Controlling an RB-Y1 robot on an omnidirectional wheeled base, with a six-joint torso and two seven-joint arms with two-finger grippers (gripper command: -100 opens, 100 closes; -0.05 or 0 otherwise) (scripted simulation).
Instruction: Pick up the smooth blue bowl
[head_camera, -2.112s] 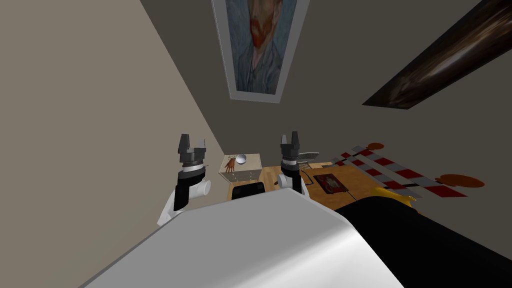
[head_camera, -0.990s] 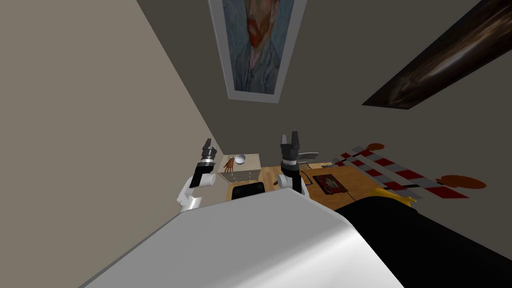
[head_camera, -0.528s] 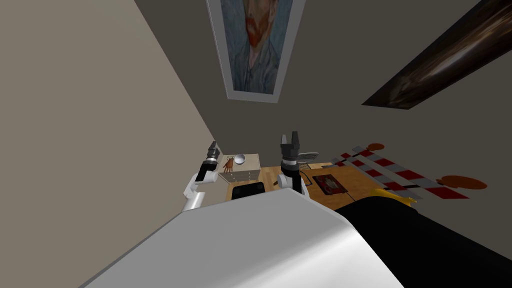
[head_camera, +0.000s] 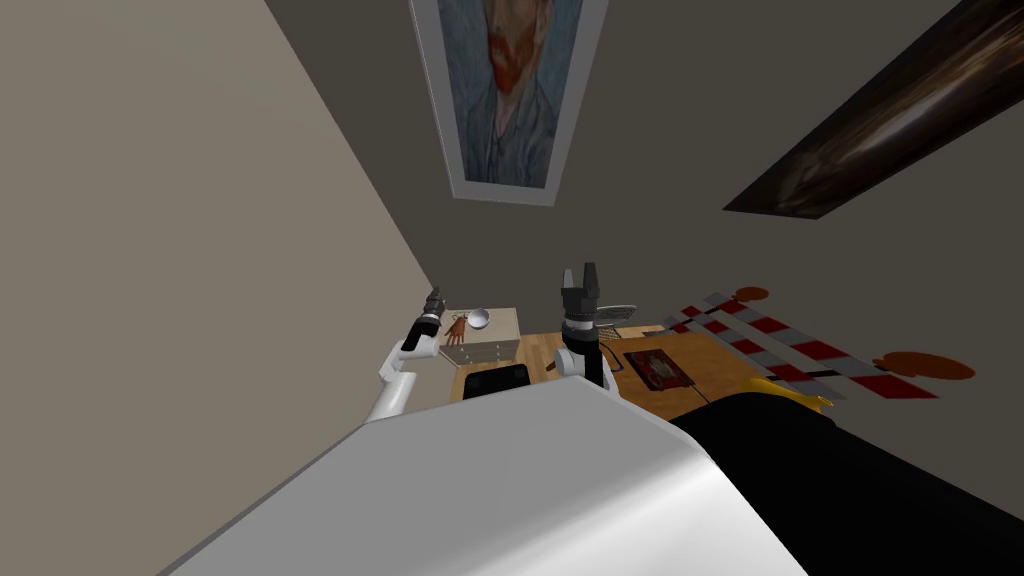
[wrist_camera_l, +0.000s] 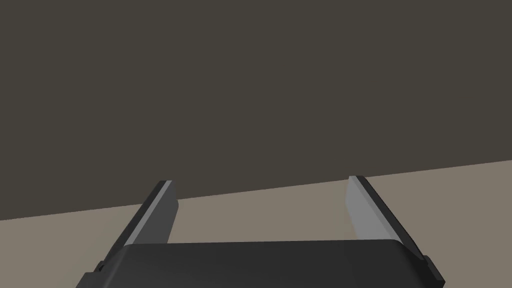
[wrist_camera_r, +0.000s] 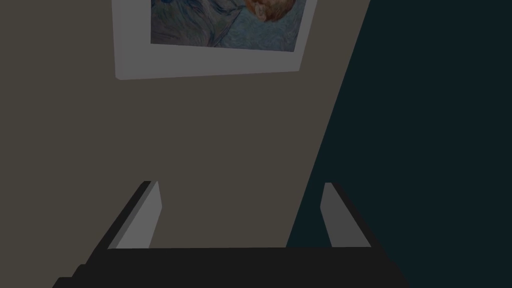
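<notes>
A small pale, shiny bowl (head_camera: 479, 318) rests on top of a light-coloured cabinet with drawers (head_camera: 497, 345) in the corner, beside a brown hand-shaped object (head_camera: 459, 330). My left gripper (head_camera: 435, 295) is stretched out toward the cabinet and hangs just left of the bowl; its fingers (wrist_camera_l: 155, 215) stand open with nothing between them. My right gripper (head_camera: 581, 275) is raised near the middle, right of the cabinet, and its fingers (wrist_camera_r: 145, 215) are open and empty too.
A black box (head_camera: 496, 381) lies on the wooden floor in front of the cabinet. A dark red mat (head_camera: 658, 367) and a wire rack (head_camera: 612, 314) lie to the right. Red-and-white striped bars (head_camera: 790, 347) stretch further right. Walls meet just behind the cabinet.
My left arm has reached forward and to the right, from beside my chest out to the cabinet's left edge. The right arm has stayed still.
</notes>
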